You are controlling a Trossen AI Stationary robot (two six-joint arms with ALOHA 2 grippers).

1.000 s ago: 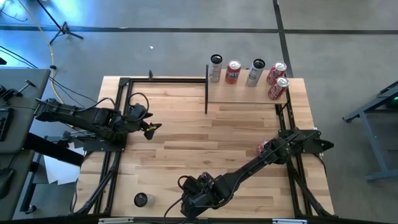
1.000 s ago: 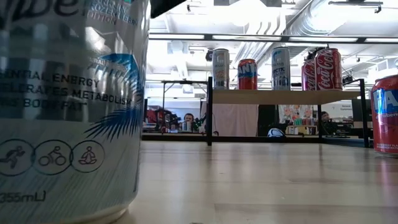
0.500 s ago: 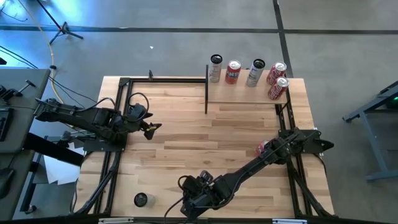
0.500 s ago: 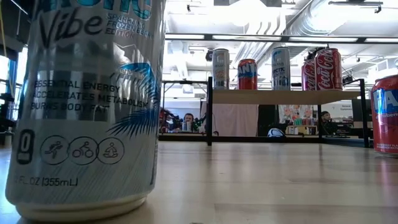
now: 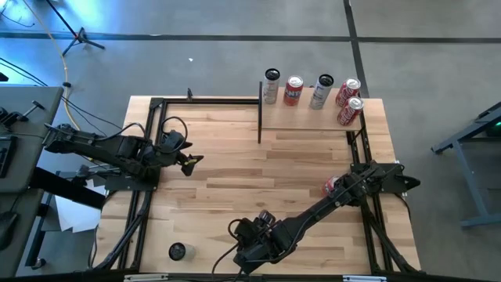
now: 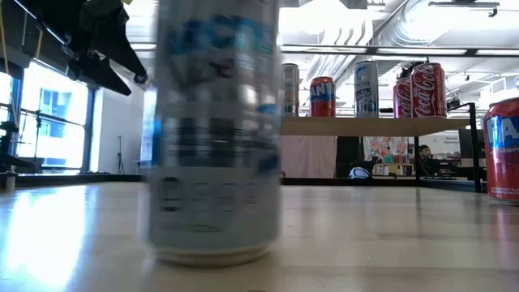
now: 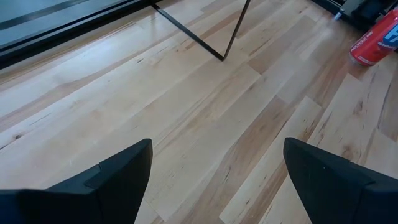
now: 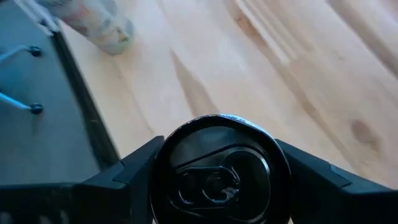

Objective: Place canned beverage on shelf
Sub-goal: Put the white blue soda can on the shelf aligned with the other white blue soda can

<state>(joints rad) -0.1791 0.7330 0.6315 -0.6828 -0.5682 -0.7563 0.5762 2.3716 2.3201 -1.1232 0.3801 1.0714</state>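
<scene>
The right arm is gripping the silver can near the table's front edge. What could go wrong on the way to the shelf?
1. The right gripper pinches the silver can only near its top, so it may swing or slip.
2. The shelf holds five cans along its back; the newcomer could topple one.
3. A red can stands beside the right arm, which might clip it.
</scene>
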